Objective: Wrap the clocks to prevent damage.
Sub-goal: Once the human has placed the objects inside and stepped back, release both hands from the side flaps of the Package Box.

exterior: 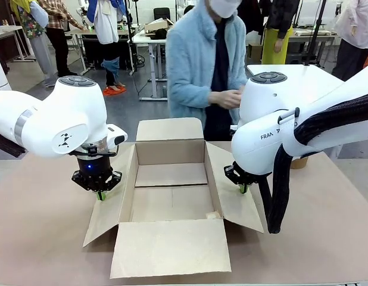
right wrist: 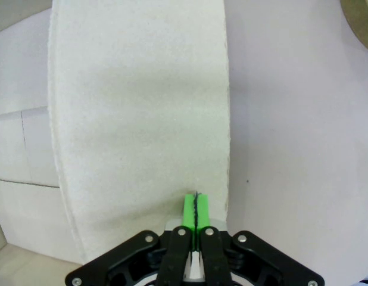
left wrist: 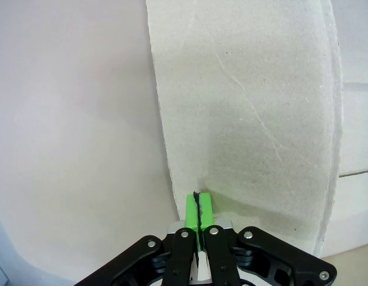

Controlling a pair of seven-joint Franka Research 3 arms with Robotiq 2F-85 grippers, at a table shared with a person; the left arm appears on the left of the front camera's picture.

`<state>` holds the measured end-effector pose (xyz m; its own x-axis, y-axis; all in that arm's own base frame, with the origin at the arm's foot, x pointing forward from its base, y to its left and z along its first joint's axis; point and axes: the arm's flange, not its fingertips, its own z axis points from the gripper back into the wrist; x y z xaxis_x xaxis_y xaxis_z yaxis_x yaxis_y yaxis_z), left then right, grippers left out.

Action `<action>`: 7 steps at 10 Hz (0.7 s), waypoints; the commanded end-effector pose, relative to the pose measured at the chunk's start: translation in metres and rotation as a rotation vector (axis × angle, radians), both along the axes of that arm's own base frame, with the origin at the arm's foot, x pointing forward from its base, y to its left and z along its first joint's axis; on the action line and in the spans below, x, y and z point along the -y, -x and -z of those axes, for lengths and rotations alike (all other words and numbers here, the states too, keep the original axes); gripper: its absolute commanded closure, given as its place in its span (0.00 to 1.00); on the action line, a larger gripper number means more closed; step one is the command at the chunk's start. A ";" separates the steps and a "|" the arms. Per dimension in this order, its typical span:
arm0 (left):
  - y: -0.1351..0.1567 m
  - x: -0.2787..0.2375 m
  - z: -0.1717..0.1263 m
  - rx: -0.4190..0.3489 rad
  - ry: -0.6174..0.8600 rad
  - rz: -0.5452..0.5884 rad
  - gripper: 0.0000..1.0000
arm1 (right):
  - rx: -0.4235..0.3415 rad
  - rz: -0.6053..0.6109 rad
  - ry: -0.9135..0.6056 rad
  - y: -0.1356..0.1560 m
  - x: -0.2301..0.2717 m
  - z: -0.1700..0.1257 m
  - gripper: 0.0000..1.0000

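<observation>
Front view showed the box (exterior: 171, 152) open on the counter (exterior: 41, 226), bare inside, no clock in it. The left gripper (exterior: 100, 195), fully closed and empty, stood tip-down on the left flap (exterior: 109, 208), and the right gripper (exterior: 243, 189), likewise closed, on the right flap (exterior: 234, 202). Even downward pressure would probably keep the flaps splayed. What the person's hands (exterior: 227, 98) held was unclear.

Bright, even overhead light is filling the front view: the box (exterior: 172, 205) is casting only faint, soft shadows on the table (exterior: 41, 238), w/ no glare. In the wrist views the wide lens is bending the edges of the left flap (left wrist: 249, 119) and right flap (right wrist: 142, 119) into curves, the table is washing out pale, and a dim shadow is lying beside the green pads (left wrist: 191, 210).
</observation>
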<state>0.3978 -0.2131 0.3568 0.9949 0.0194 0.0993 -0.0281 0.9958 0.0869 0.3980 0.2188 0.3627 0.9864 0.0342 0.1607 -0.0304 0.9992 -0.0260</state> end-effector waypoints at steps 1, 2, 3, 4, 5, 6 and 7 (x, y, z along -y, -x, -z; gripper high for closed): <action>0.000 0.000 0.001 0.004 -0.008 0.009 1.00 | -0.004 0.002 0.003 0.000 0.001 0.001 0.99; 0.000 0.000 0.001 0.004 -0.008 0.009 1.00 | -0.004 0.002 0.003 0.000 0.001 0.001 0.99; 0.000 0.000 0.001 0.004 -0.008 0.009 1.00 | -0.004 0.002 0.003 0.000 0.001 0.001 0.99; 0.000 0.000 0.001 0.004 -0.008 0.009 1.00 | -0.004 0.002 0.003 0.000 0.001 0.001 0.99; 0.000 0.000 0.001 0.004 -0.008 0.009 1.00 | -0.004 0.002 0.003 0.000 0.001 0.001 0.99; 0.000 0.000 0.001 0.004 -0.008 0.009 1.00 | -0.004 0.002 0.003 0.000 0.001 0.001 0.99; 0.000 0.000 0.001 0.004 -0.008 0.009 1.00 | -0.004 0.002 0.003 0.000 0.001 0.001 0.99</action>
